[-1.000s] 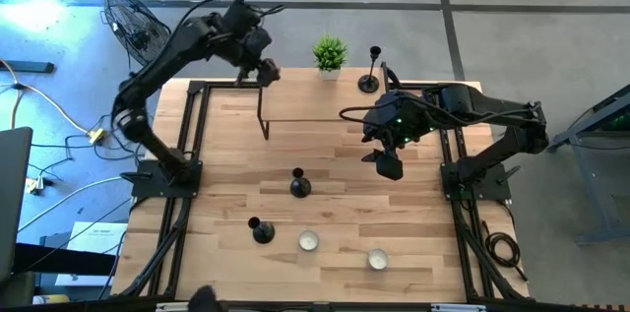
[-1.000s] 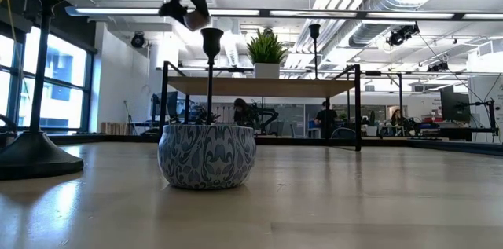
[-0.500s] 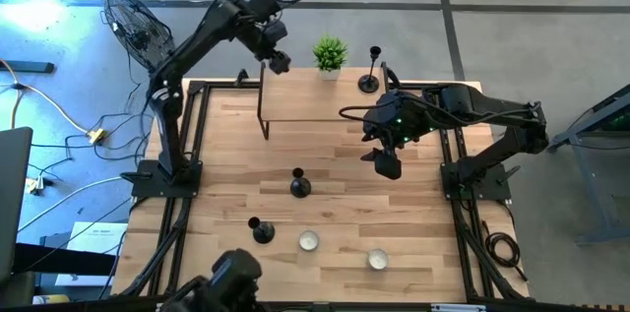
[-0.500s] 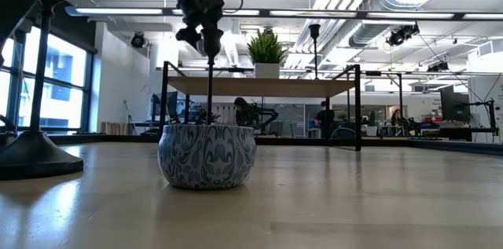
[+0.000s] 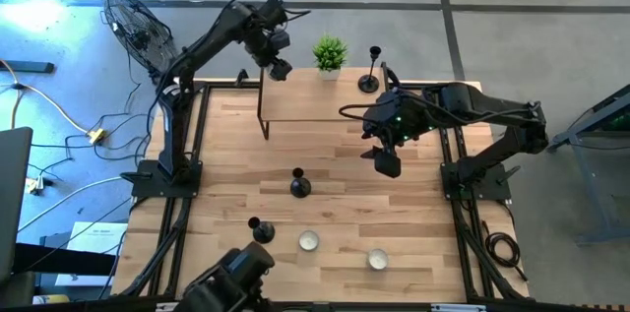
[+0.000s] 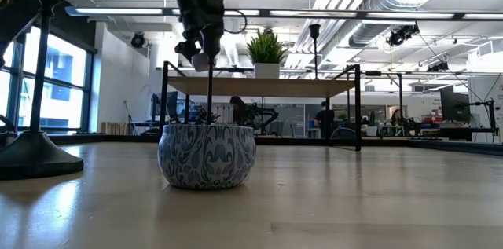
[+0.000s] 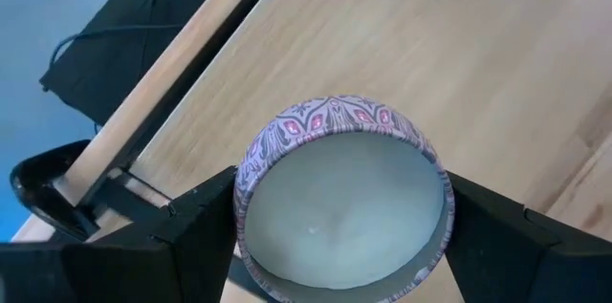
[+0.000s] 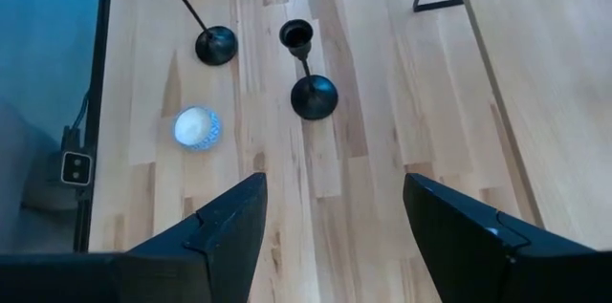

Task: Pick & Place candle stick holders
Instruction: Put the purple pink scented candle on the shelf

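Note:
Three black candle stick holders show. One (image 5: 369, 80) stands on the raised wooden shelf (image 5: 325, 107) beside the potted plant (image 5: 330, 54). Two stand on their bases on the table, one mid-table (image 5: 300, 186) (image 8: 314, 96), one nearer the front (image 5: 262, 231) (image 8: 215, 45). My left gripper (image 5: 279, 67) (image 6: 200, 54) hangs over the shelf's far left end, shut on a patterned tealight candle (image 7: 342, 198). My right gripper (image 5: 387, 162) (image 8: 335, 236) hovers open above the table's right half, holding nothing. My left gripper pinches the tealight candle by its round patterned wall (image 7: 251, 164), one finger (image 7: 196, 227) on each of two opposite sides. The fingers slant steeply down from above. The candle is lifted clear above the shelf top, its wax face up toward the wrist.
Two more tealight candles (image 5: 309, 241) (image 5: 377, 259) lie near the table's front edge; the blue-patterned one (image 6: 207, 155) fills the low view's middle. A black frame rims the table. A dark object (image 5: 231, 278) juts over the near edge.
My left gripper has carried the tealight candle toward the far edge and downward over the shelf's left end, tipping more steeply down and staying shut on it. A dark object has come into the high view at the near edge.

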You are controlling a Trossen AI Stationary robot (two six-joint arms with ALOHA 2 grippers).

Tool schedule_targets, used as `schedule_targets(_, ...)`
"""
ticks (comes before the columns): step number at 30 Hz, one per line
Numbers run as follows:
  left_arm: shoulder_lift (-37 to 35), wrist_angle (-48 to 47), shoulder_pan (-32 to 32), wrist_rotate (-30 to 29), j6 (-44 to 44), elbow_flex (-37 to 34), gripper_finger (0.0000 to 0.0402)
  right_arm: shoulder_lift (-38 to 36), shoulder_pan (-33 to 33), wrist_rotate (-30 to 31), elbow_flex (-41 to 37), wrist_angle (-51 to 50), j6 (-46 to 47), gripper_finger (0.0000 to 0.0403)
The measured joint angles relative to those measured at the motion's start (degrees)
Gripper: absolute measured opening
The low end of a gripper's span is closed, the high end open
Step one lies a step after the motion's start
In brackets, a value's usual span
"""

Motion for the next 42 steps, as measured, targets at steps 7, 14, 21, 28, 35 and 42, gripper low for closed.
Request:
schedule_targets(7,2.54,-0.85,0.00,-2.09,0.08,0.00,0.0292,0.00,0.00,-0.03,0.00,0.00,-0.54,0.0240)
schedule_targets(14,3.40,-0.36,0.00,-3.47,0.93,0.00,0.0292,0.00,0.00,-0.04,-0.01,0.00,-0.49,0.0240)
schedule_targets(21,3.35,0.66,-0.07,-5.24,1.08,-0.48,0.0292,0.00,0.00,-0.04,-0.02,0.28,-0.52,0.0240)
schedule_targets(28,3.29,1.07,-0.07,-5.31,1.40,-4.27,0.0292,0.00,0.00,-0.04,0.00,0.28,-0.52,0.0240)
schedule_targets(35,3.11,1.77,-0.98,-6.68,1.48,-5.16,0.0292,0.00,0.00,-0.04,-0.02,0.28,-0.52,0.0240)
schedule_targets(42,3.18,1.62,-0.84,-4.54,1.06,-5.22,0.0314,0.00,0.00,-0.06,-0.02,0.26,-0.49,0.0240)
